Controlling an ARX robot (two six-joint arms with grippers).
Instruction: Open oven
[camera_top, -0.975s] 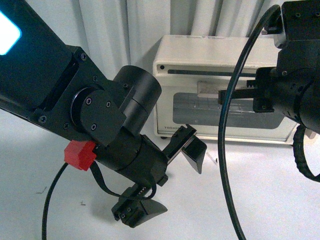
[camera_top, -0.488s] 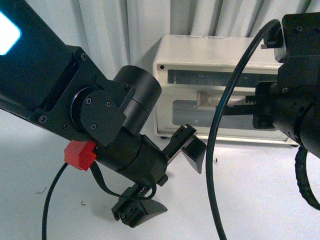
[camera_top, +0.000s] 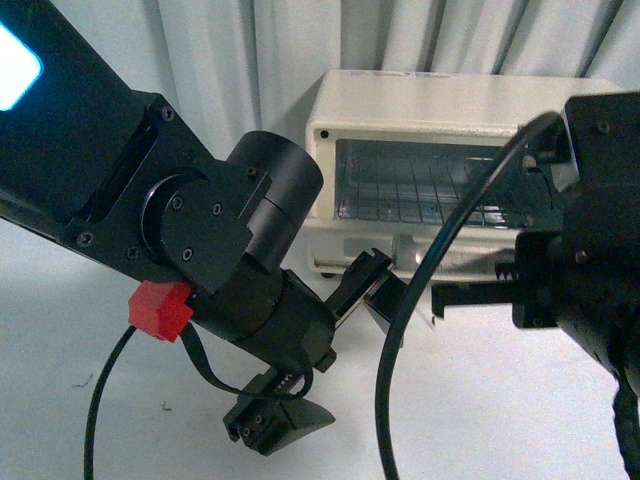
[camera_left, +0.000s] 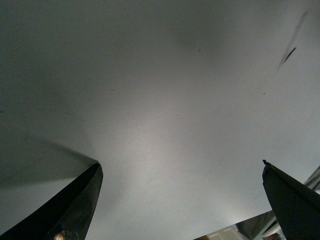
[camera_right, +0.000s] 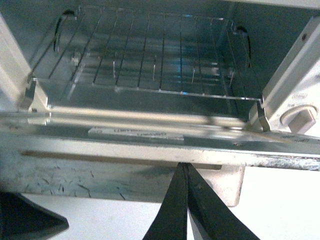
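Toward the back of the tabletop (camera_top: 500, 420) the oven (camera_top: 430, 100) sits door-down, its rigid, probably slick bar handle (camera_right: 100, 175) the likely hold, where the right gripper (camera_right: 185, 167) presses pinched closed; the left gripper (camera_left: 180, 164) hangs wide, empty.

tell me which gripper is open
The left gripper, fingers spread wide over the table; the right gripper is pinched shut at the edge of the oven door.
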